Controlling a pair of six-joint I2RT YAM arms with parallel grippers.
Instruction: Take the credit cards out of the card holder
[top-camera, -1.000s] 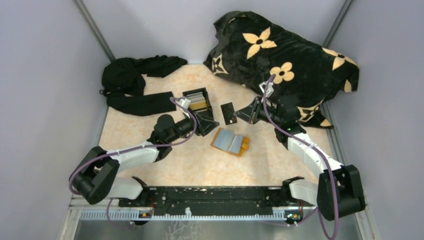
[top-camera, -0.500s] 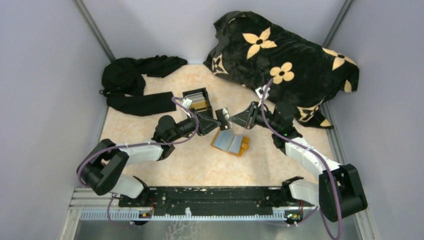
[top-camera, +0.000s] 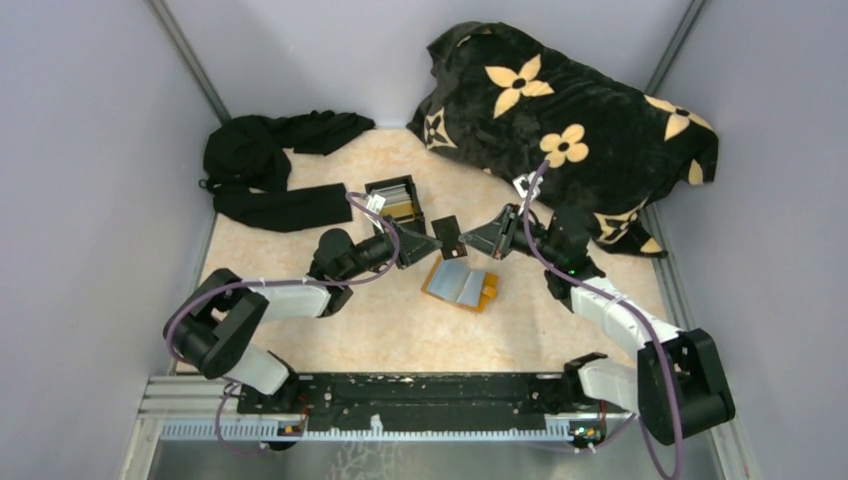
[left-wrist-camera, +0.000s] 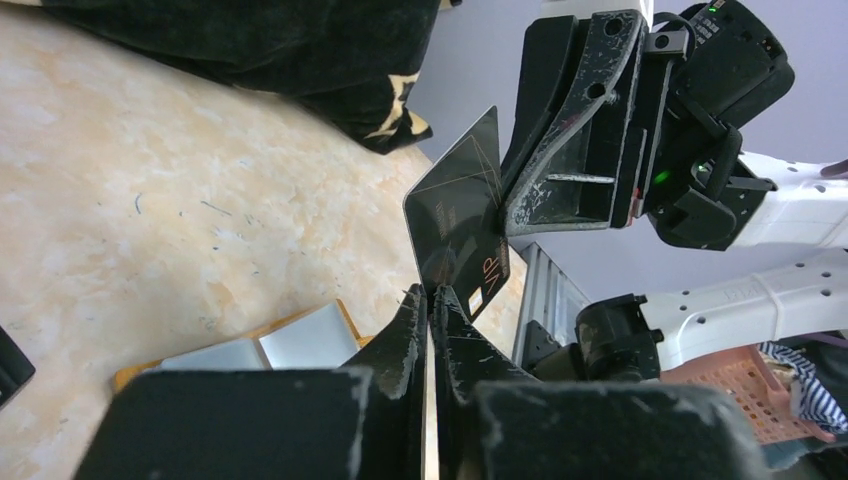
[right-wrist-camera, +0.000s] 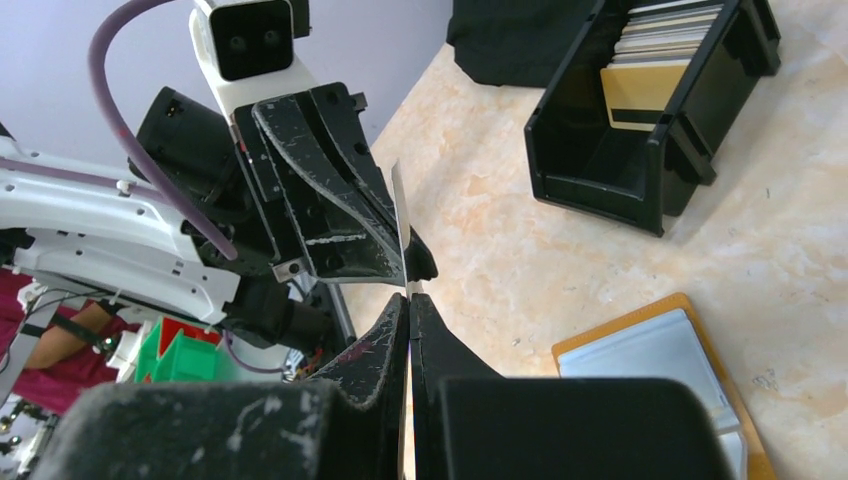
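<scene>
While held up in the air over the worktop (top-camera: 400, 335), looks like a card going from one arm to the other. Pinched along one edge by the right gripper (right-wrist-camera: 408, 302), fingers pressed together on the dark card (left-wrist-camera: 458, 225). Pinched too, it seems, at the low corner by the left gripper (left-wrist-camera: 430, 298), closed tight just beside the word VIP. Held from both sides at once so as not to fall during the swap.

Maybe meant for the black box (right-wrist-camera: 590, 175), which has a row of other cards standing in it. Only a guess.

Lying open and flat on the worktop just below: the orange card holder (top-camera: 490, 289), with pale grey plastic sleeves inside. No cards to be seen in it.

Best to let go with the right only once the left has a sure hold. Could slip, being thin and smooth and caught by just a corner.
</scene>
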